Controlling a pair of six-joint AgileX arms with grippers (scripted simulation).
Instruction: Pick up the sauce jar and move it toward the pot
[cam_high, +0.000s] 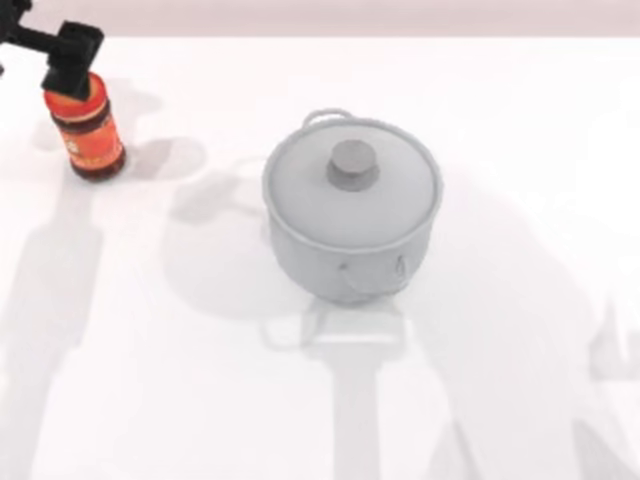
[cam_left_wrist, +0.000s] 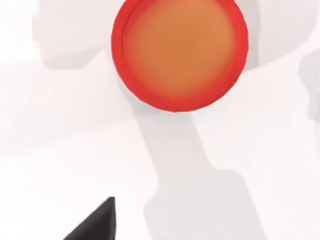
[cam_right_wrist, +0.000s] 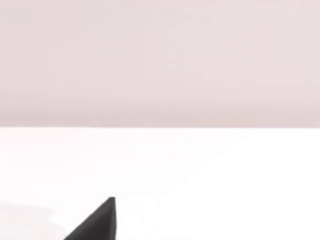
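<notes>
One arm matters: left gripper (cam_high: 70, 62) sits directly over the sauce jar (cam_high: 88, 130), at its lid end. Left wrist view looks straight down on the orange lid, so the jar's long axis is upright, ahead of the fingers. Can't tell if the fingers are spread or closed. Pot (cam_high: 352, 205) is well off to the gripper's right. Right arm parked, out of top view.

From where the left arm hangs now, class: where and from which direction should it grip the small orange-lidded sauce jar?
Grip the small cylindrical sauce jar with the orange-red lid around its lid or neck, coming straight down from above. It stands upright at the table's far left, and the left hand sits over the lid, which the wrist view shows as a full round disc. Round sides suit a two-finger pinch.
</notes>
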